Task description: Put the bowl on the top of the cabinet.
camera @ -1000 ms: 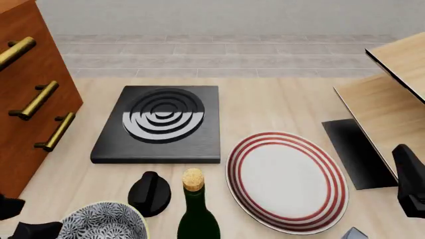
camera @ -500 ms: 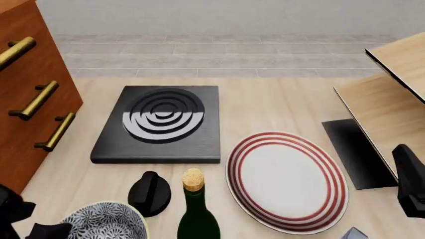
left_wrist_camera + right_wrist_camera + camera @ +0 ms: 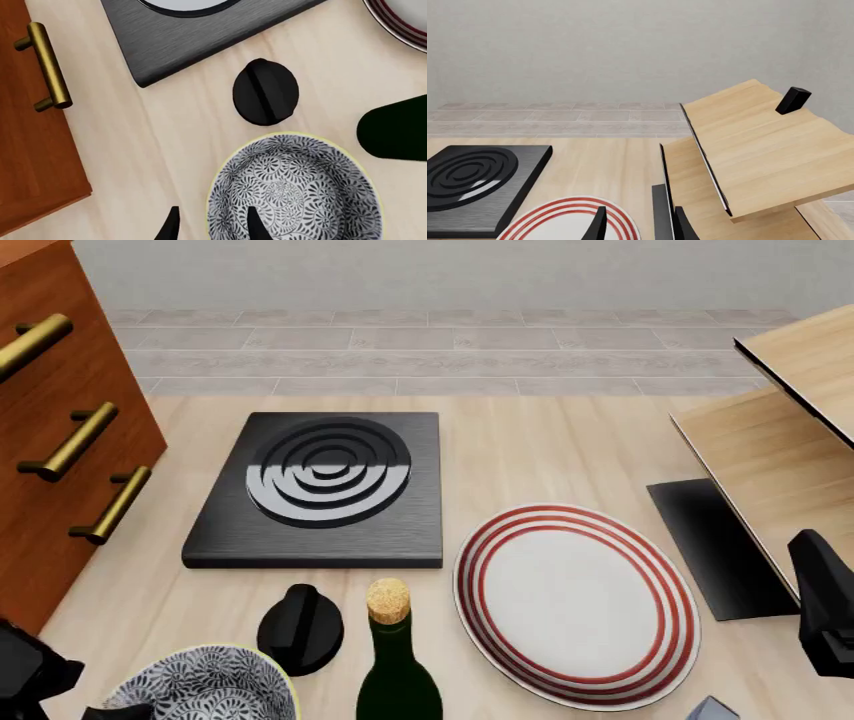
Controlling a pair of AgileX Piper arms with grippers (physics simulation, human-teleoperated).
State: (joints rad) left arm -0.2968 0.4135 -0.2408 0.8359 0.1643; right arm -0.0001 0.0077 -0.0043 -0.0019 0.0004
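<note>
The bowl (image 3: 297, 192), deep with a black-and-white floral pattern and a pale yellow rim, stands on the table at the front left (image 3: 200, 688). My left gripper (image 3: 212, 229) is open and straddles the bowl's rim, with one finger (image 3: 257, 227) inside and the other outside. Its dark body (image 3: 30, 668) shows in the front view's bottom-left corner. The reddish-brown cabinet (image 3: 54, 450) with brass handles rises at the left (image 3: 30, 150); its top is out of view. My right gripper (image 3: 639, 227) hangs open over the right side, holding nothing.
A black knob-shaped object (image 3: 300, 625) and a corked dark bottle (image 3: 391, 665) stand right beside the bowl. A red-ringed white plate (image 3: 577, 600) lies at centre right, a black hob (image 3: 320, 490) behind. A pale wood shelf unit (image 3: 787, 440) fills the right.
My left arm has sunk lower in the front view's bottom-left corner, closer to the bowl's rim. The bowl and the right arm have not moved.
</note>
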